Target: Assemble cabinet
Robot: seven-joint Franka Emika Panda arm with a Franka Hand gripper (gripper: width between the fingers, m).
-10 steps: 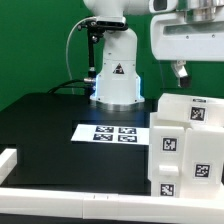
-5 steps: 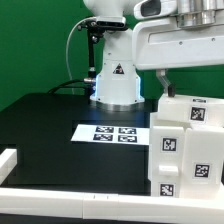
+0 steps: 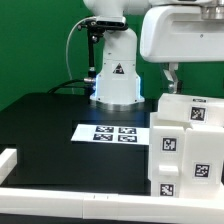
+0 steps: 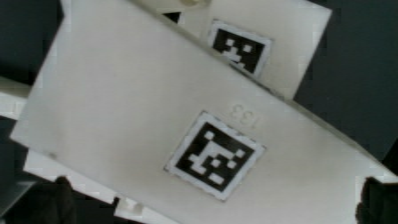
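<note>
The big white cabinet (image 3: 186, 148) stands on the black tabletop (image 3: 60, 120), at the exterior view's right, near the front edge. It stands upright. It has square black-and-white tags (image 3: 169, 144) on its front and one more on its top.

The robot's arm hangs over the cabinet. Its fingers (image 3: 172, 74) point down, just above the cabinet's far top edge. Only one dark finger shows in the exterior view, but the fingers are spread wide. They hold nothing that I can see.

The wrist view looks down on the cabinet (image 4: 160, 110) from close up. It shows white faces with two tags (image 4: 219, 153).

A flat white board (image 3: 112, 133) with four tags lies on the tabletop, just to the left of the cabinet. The robot's white base (image 3: 115, 75) stands far back behind it. A low white rail (image 3: 70, 189) runs along the near edge of the tabletop.
</note>
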